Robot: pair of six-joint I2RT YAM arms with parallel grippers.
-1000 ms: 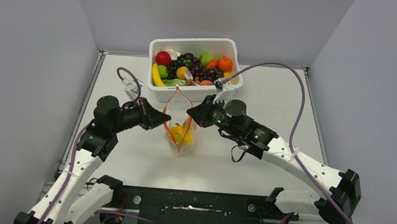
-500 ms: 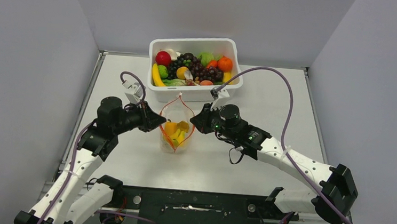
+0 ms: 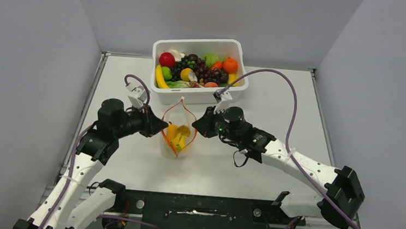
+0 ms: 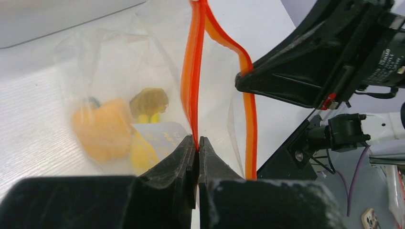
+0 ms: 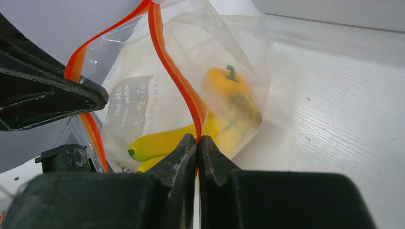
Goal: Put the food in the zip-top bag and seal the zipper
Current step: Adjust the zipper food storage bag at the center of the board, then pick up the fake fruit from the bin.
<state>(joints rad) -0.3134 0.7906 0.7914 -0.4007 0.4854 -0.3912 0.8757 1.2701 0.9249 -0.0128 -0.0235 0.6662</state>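
The clear zip-top bag [image 3: 186, 146] stands on the table between my two grippers, its mouth pulled open into a diamond. My left gripper [image 3: 165, 127] is shut on the left side of the orange-red zipper [image 4: 193, 71]. My right gripper [image 3: 193, 127] is shut on the zipper's right side [image 5: 176, 81]. Food lies inside the bag: a yellow banana bunch [image 5: 157, 143] and an orange-yellow pepper [image 5: 224, 81]. The left wrist view shows the pepper [image 4: 98, 133] through the plastic, my left gripper [image 4: 197, 139] pinching the strip, and the right gripper's fingers [image 4: 286, 81] beyond. My right gripper [image 5: 197, 138] also pinches edge-on.
A white rectangular tub [image 3: 197, 95] stands just behind the bag, filled with more toy produce [image 3: 196, 67]. Grey walls close in the table on the left, right and back. Purple cables arch above both arms.
The bag's mouth has widened from a narrow diamond to a wider one as my left gripper drew its side outward. The bag and arms moved slightly lower.
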